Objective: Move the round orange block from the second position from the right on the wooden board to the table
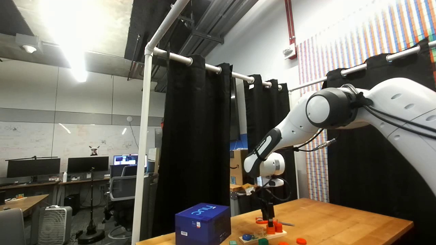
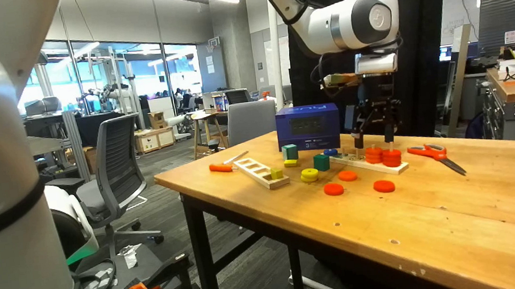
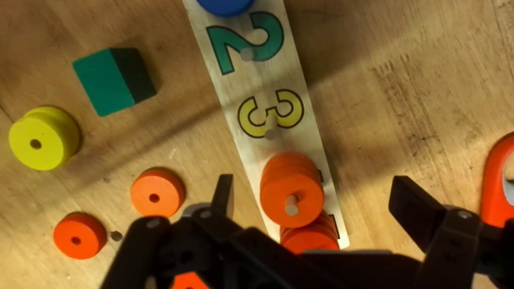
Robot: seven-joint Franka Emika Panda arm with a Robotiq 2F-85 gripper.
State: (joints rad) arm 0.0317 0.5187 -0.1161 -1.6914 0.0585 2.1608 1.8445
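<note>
Gripper spread wide over the round orange blocks

A light-brown wooden table fills the lower right of an exterior view, with scissors lying toward the right. Black curtains hang behind it in both exterior views. A whiteboard and monitors line the left of an exterior view; glass panes show at upper left in an exterior view, above a grey office chair.

Near the middle of an exterior view, a wooden tray has a yellow block in its lower-right compartment. A closed blue box stands just right of centre.

The wooden board slants from top centre down the wrist view, carrying a blue disc, the round orange blocks and red discs. The orange ones are stacked second from the right along it in both exterior views; a loose orange disc lies on the table, to their left in the wrist view. The gripper's jaws stand far apart around that stack, gaps on both sides, holding nothing.
</note>
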